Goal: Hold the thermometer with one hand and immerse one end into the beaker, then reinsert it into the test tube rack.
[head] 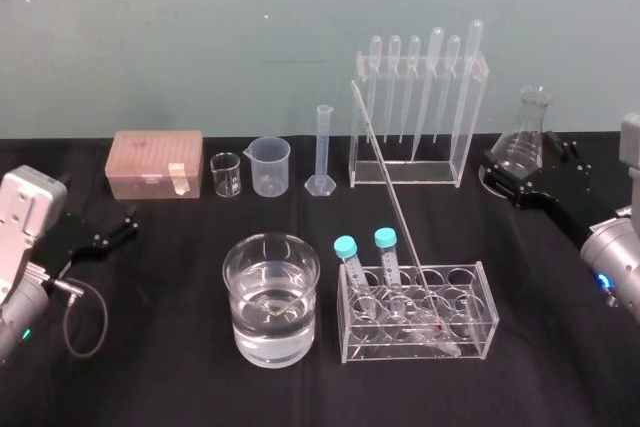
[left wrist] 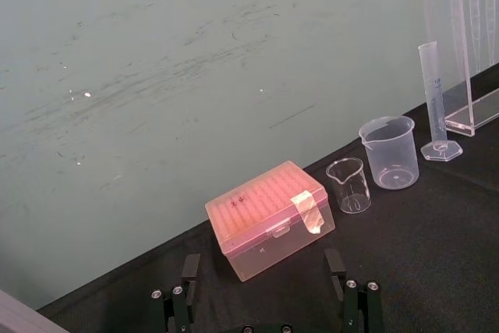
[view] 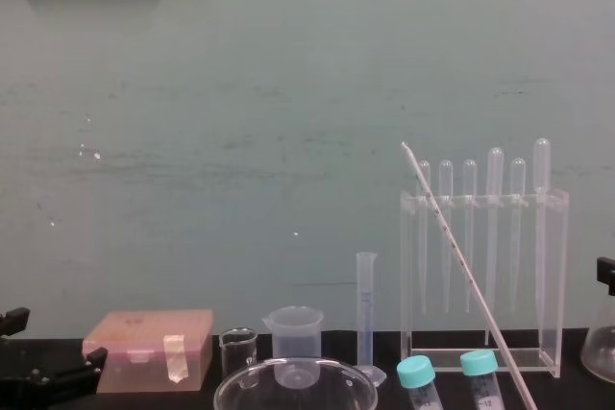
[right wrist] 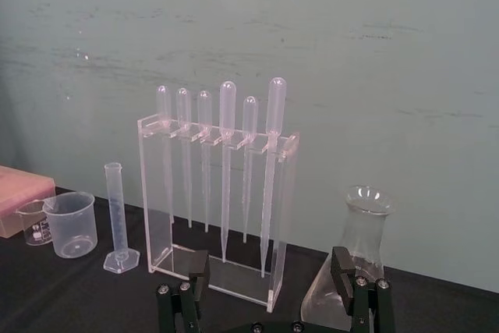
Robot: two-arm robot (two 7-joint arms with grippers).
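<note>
I see the thin clear-glass thermometer (head: pixel 386 177) leaning in the low acrylic test tube rack (head: pixel 365 347); left hand (head: pixel 125 227) and right hand (head: pixel 495 175) rest open, empty.

So the thermometer (head: pixel 395 209), a long skinny clear glass rod, is parked in the test tube rack (head: pixel 465 325). Its lower end is down in one of the right-hand holes, and the rod is tilted hard so its top leans far and left, way above the rack. The rack is a low clear plastic frame of round holes sitting near, a bit right of centre, and the tip inside looks reddish, I think, hard to tell through the plastic. Just left of it, not touching, is the beaker (head: pixel 232 277): wide clear glass, upright, roughly half full of clear liquid.
</note>
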